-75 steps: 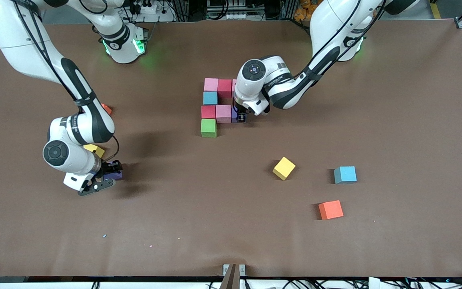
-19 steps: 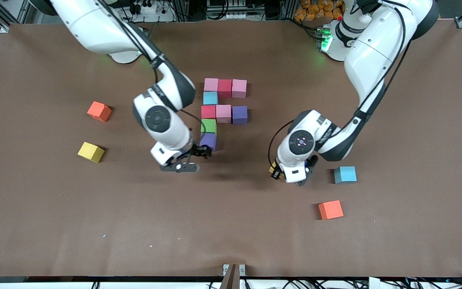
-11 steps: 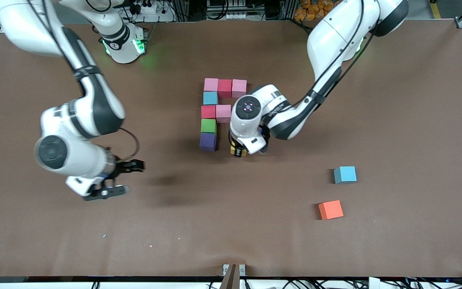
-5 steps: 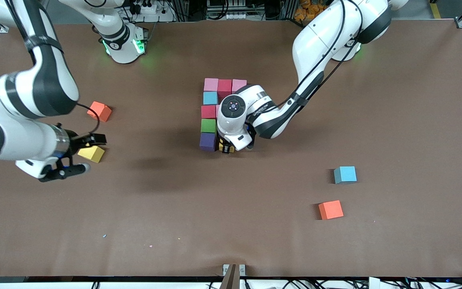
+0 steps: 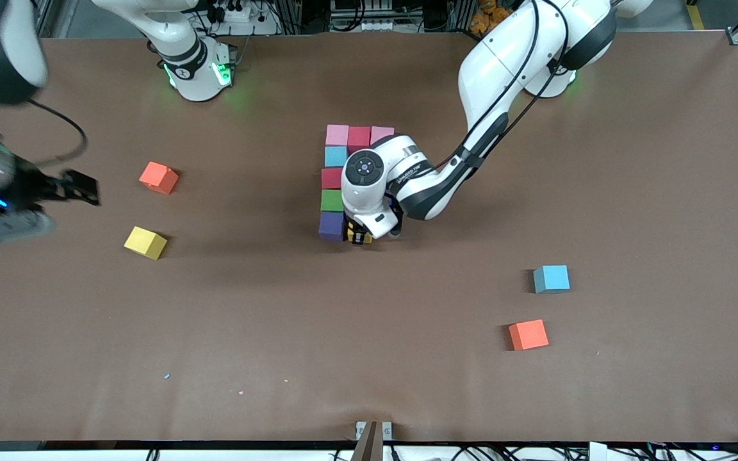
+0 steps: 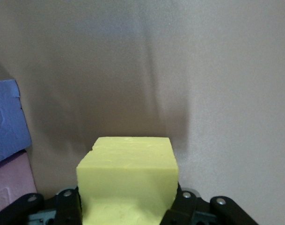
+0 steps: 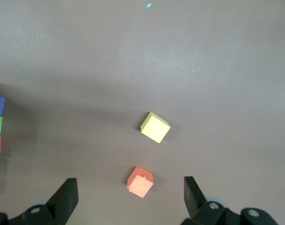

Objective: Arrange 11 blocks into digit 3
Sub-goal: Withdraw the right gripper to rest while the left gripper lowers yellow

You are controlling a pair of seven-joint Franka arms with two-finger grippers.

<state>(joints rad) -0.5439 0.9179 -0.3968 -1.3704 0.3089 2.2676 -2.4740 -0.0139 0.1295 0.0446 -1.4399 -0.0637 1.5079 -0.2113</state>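
Placement hinges on 1 gap: the left gripper [image 5: 360, 237], clamped on the yellow cube [image 6: 127, 180], sits mid-frame just beside the purple cube [image 5: 330, 225], while the right gripper [image 5: 55, 192], spread empty, waits at the frame's left edge.

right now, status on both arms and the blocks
Left pincer shut on yellow foam cube beside purple cube. Right pincer open, waiting high. Nothing in the way.

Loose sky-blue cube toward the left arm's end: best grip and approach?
Come straight down on the sky-blue cube and pinch two opposite side faces. It sits flat, nearly square to the table edges, so little wrist turn should be needed. It stands apart from the orange cube nearer the front camera, so fingers likely have room on every side. The left gripper holds a yellow cube; the open right gripper is up at the right arm's end.
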